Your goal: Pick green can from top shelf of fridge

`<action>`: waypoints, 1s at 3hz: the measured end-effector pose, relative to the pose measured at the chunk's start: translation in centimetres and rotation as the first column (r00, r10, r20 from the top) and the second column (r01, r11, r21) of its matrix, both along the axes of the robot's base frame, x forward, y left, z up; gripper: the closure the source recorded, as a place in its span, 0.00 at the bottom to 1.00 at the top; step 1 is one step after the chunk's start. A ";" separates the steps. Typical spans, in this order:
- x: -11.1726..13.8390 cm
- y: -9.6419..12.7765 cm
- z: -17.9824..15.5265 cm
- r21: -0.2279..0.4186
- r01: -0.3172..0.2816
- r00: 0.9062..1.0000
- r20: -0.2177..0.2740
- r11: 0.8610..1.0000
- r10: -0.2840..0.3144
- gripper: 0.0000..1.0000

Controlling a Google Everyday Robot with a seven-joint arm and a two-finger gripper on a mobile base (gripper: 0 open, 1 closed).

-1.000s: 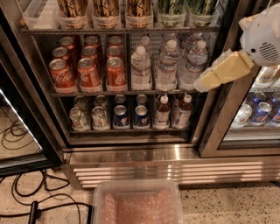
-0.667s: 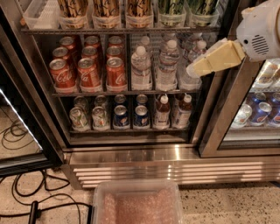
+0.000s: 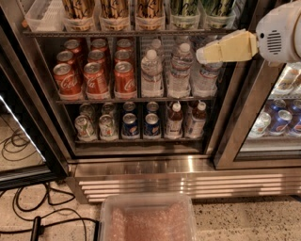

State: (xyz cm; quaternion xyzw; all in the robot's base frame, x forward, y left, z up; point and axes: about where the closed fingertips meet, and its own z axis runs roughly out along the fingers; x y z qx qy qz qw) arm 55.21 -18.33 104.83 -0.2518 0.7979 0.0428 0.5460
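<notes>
Green can [image 3: 217, 8] stands just above the gripper [image 3: 201, 52], whose spread cannot be told. Arm [image 3: 282, 33] reaches leftward, nearly level.

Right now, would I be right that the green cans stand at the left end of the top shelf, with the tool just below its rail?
Not quite: the camera view shows the green cans at the right end of the top shelf, not the left. The tool is indeed just below its rail, in front of the water bottles.
</notes>
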 end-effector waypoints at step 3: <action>1.7 0.6 0.9 0.118 0.048 0.997 0.048 0.992 -0.054 0.00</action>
